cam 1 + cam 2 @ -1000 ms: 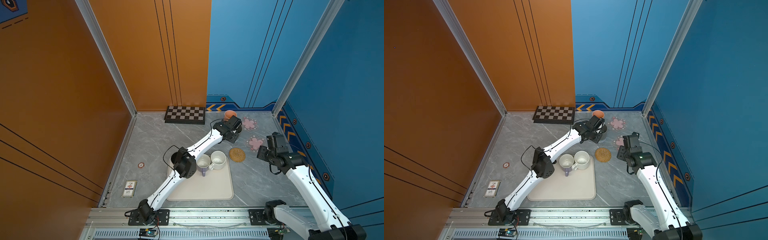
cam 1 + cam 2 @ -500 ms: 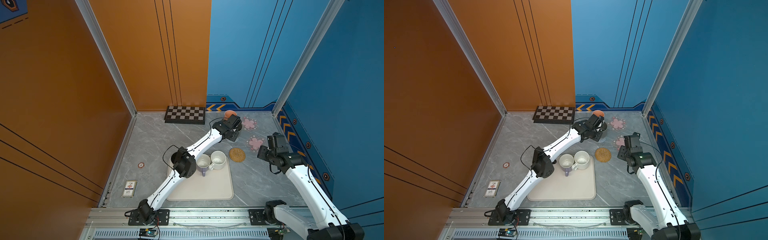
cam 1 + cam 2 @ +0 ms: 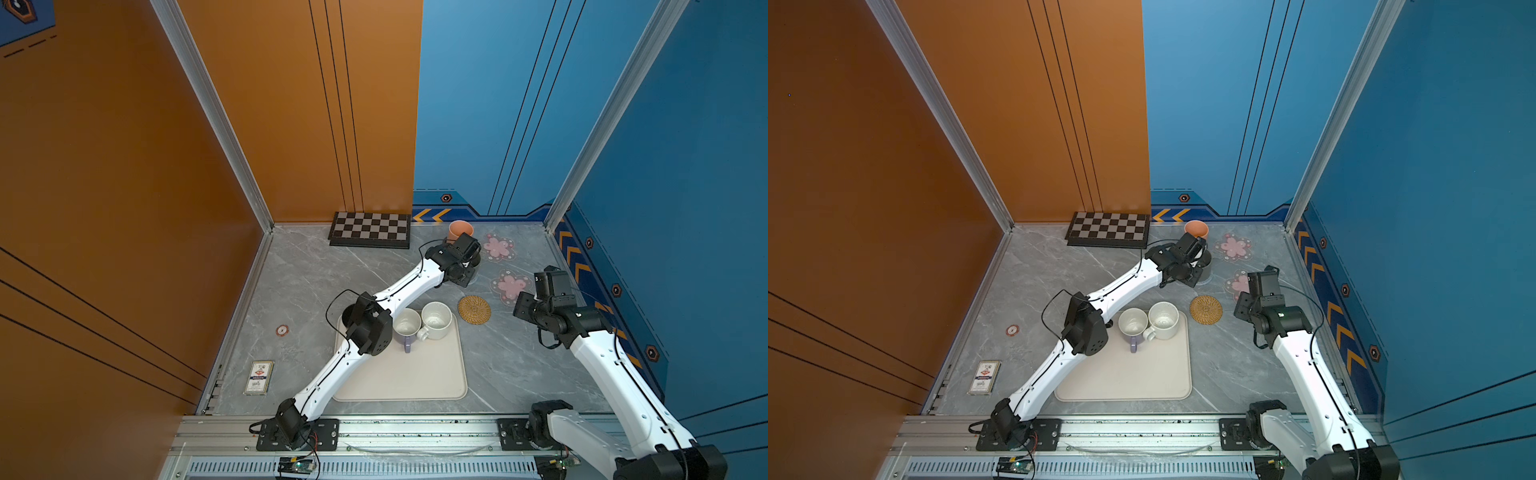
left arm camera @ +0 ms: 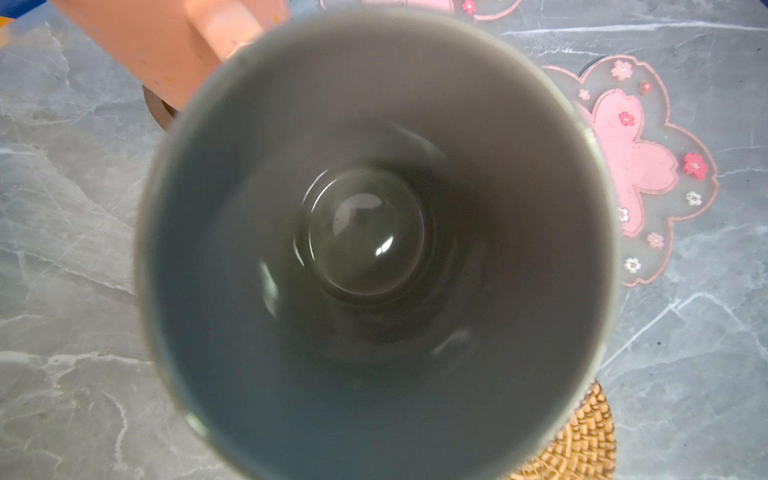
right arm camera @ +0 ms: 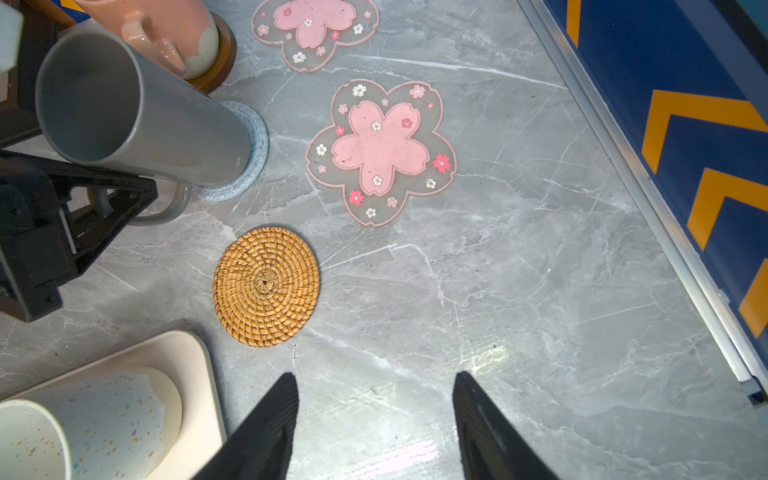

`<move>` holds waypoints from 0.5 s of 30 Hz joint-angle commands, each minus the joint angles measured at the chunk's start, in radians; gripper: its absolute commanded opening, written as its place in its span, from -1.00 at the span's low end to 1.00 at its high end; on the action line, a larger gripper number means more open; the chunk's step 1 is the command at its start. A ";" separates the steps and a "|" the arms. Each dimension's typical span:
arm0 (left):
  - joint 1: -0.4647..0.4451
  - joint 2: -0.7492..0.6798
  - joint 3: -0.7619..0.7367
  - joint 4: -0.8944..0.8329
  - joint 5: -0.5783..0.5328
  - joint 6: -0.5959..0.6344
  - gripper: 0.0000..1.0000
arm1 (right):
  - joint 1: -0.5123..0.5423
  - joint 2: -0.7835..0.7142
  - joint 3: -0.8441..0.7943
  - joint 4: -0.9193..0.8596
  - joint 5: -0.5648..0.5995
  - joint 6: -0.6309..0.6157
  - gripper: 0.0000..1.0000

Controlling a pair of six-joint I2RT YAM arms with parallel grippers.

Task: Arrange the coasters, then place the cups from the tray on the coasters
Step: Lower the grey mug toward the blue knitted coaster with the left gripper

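grey mug [image 5: 166, 137] upright, mouth up

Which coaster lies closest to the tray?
The round woven tan coaster: it lies just beside a corner of the tray, with no mug on it. Every other coaster lies farther away.

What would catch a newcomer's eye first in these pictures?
Toward the back, the left gripper grips a tall grey mug by its handle over the light-blue coaster, beside a peach mug standing on a brown coaster. Nearby, two pink flower coasters and a woven tan coaster lie bare. Three mugs stand on the cream tray in front.
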 commanded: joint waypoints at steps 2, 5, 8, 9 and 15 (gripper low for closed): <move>0.005 -0.030 0.007 0.071 -0.041 -0.014 -1.00 | -0.005 -0.006 -0.016 0.010 -0.012 0.001 0.24; 0.005 -0.034 0.000 0.070 -0.041 -0.014 -1.00 | -0.005 -0.009 -0.021 0.009 -0.014 0.002 0.23; 0.006 -0.040 -0.015 0.071 -0.050 -0.017 -0.93 | -0.005 -0.011 -0.024 0.010 -0.016 0.005 0.24; 0.007 -0.040 -0.021 0.071 -0.053 -0.017 -0.93 | -0.005 -0.012 -0.024 0.009 -0.016 0.005 0.24; 0.008 -0.040 -0.026 0.070 -0.047 -0.025 -0.85 | -0.008 -0.017 -0.027 0.010 -0.016 0.004 0.24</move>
